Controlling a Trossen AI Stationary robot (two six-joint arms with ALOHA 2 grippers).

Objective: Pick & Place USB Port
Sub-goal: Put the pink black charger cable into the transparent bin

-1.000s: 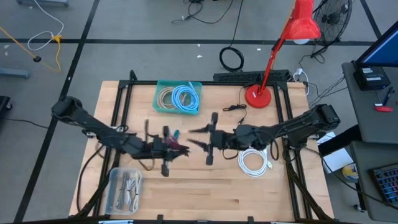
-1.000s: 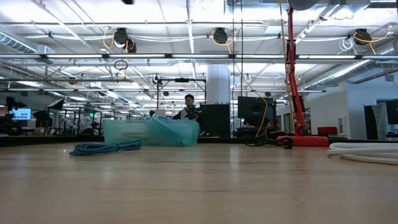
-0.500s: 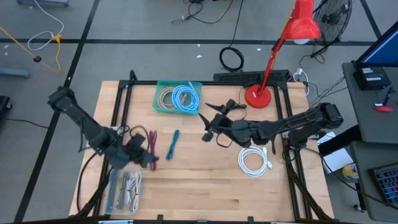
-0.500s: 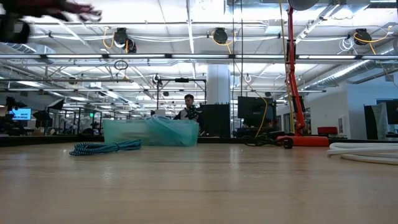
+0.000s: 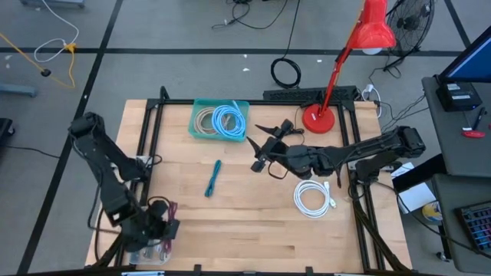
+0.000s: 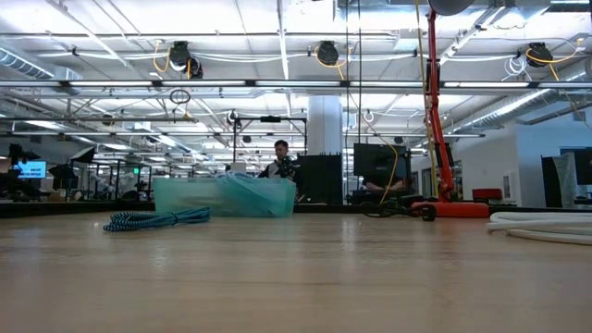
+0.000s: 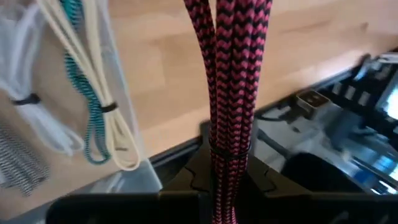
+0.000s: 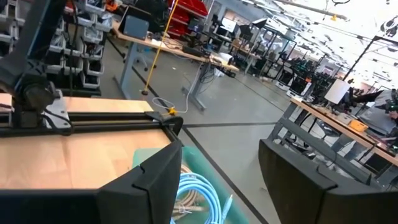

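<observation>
Cable: pink braided cable [image 7: 231, 74], bundled, hung above clear bin [image 5: 142, 247].
Left gripper [image 7: 225, 171]: pinched the bundle.
Right gripper [image 5: 258, 146]: spread, idle mid-table.
Handling: likely light, floppy; grip at tie.

Left gripper [image 5: 163, 228] over the near-left tray [image 5: 140, 249], bin [image 5: 201, 106] at the back, loose cable [image 5: 212, 178] mid-table, coil [image 5: 313, 198] right, right gripper [image 5: 265, 144] beside the bin
</observation>
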